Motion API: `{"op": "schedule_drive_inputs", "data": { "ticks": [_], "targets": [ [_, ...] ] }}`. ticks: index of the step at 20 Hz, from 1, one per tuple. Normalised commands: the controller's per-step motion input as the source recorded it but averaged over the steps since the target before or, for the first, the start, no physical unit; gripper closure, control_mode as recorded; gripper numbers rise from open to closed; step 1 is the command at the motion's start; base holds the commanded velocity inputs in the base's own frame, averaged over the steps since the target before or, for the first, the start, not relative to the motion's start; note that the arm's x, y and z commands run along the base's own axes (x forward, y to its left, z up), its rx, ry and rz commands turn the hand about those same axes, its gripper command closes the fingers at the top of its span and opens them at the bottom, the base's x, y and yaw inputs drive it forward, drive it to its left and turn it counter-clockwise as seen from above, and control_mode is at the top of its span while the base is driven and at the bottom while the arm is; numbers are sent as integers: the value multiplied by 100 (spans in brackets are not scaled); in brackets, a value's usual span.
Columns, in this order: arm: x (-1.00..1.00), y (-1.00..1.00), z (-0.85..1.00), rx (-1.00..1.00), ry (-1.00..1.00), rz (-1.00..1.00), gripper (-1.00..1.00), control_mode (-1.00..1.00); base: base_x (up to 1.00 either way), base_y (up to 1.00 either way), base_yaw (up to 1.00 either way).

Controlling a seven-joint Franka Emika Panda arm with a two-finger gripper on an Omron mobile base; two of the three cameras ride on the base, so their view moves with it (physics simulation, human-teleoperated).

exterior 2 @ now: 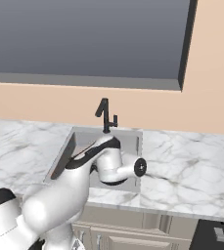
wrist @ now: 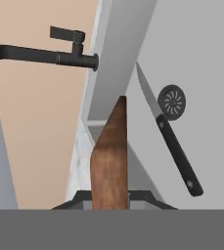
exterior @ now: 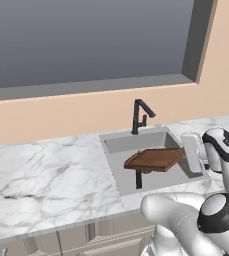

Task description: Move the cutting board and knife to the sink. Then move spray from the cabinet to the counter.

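Note:
My gripper [wrist: 111, 202] is shut on one end of the reddish-brown cutting board [wrist: 109, 156], which runs edge-on away from the hand. From the left base, the board [exterior: 153, 159] hangs roughly level over the sink [exterior: 117, 145], with the gripper [exterior: 183, 155] at its right end. The knife [wrist: 169, 134], black handle and grey blade, lies on the sink floor beside the round drain [wrist: 172, 102]; it appears as a dark strip under the board [exterior: 138, 179]. The white marble counter [exterior: 46, 170] surrounds the sink. The spray is out of view.
A black faucet [exterior: 140, 114] stands at the back rim of the sink, close behind the board, and reaches over the basin [wrist: 40, 54]. My own arm [exterior 2: 96, 161] covers most of the sink in the right base view. A window sill and peach wall back the counter.

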Motion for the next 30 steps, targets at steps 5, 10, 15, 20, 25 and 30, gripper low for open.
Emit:
{"op": "schedule_drive_inputs", "data": {
  "ticks": [5, 10, 15, 20, 25, 30],
  "targets": [
    [51, 0, -34, -1, 3, 0, 100, -100, 0, 0, 0],
    [49, 0, -36, 0, 3, 0, 100, -100, 0, 0, 0],
    [42, 0, -39, -1, 3, 0, 100, -100, 0, 0, 0],
    [46, 0, -39, -1, 1, 0, 100, -100, 0, 0, 0],
    [40, 0, -39, -1, 0, 0, 100, -100, 0, 0, 0],
    [7, 0, -8, -1, -1, 0, -100, -100, 0, 0, 0]
  ]
}}
